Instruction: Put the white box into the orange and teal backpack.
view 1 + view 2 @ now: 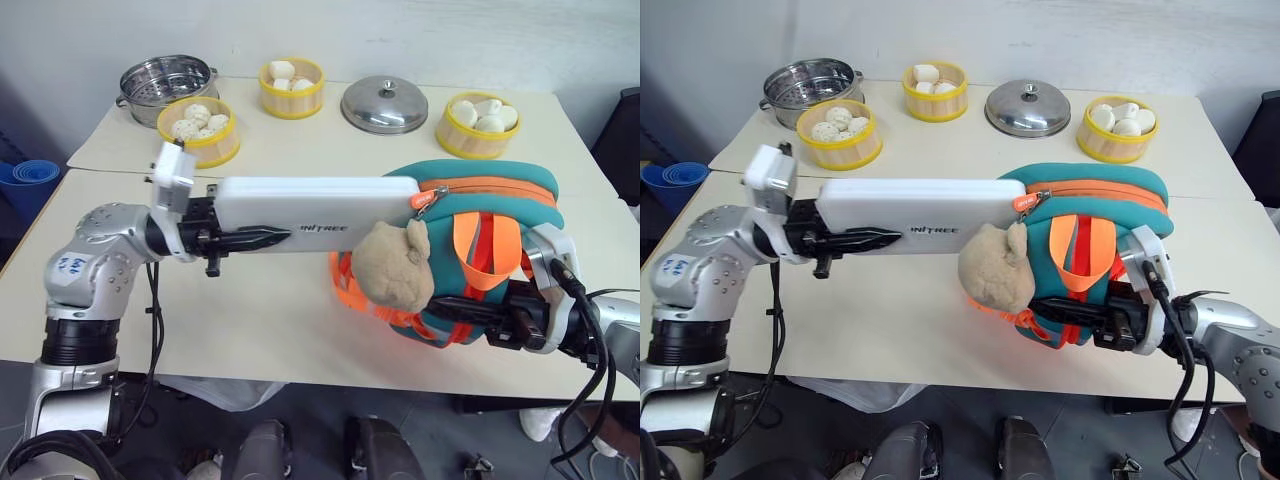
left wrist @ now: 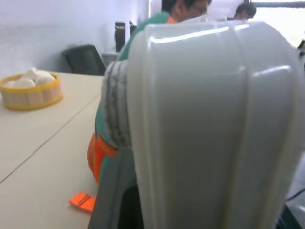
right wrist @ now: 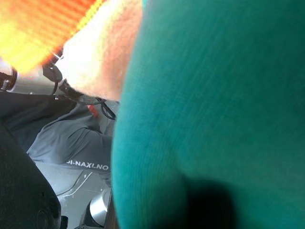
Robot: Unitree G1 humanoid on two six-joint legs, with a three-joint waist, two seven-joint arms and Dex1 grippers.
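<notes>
L pincer (image 1: pixel 262 238) clamped on white box (image 1: pixel 300 213), box tip in orange and teal backpack (image 1: pixel 490 200) opening, R pincer (image 1: pixel 1065 312) gripping backpack, above desk (image 1: pixel 280 320)

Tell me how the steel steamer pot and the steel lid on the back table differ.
The steel steamer pot is an open, deep bowl with a perforated bottom and side handles; the steel lid is a shallow closed dome with a knob on top. The pot sits at the table's left end behind a bamboo steamer of buns; the lid lies further right. Both are shiny metal and round.
</notes>
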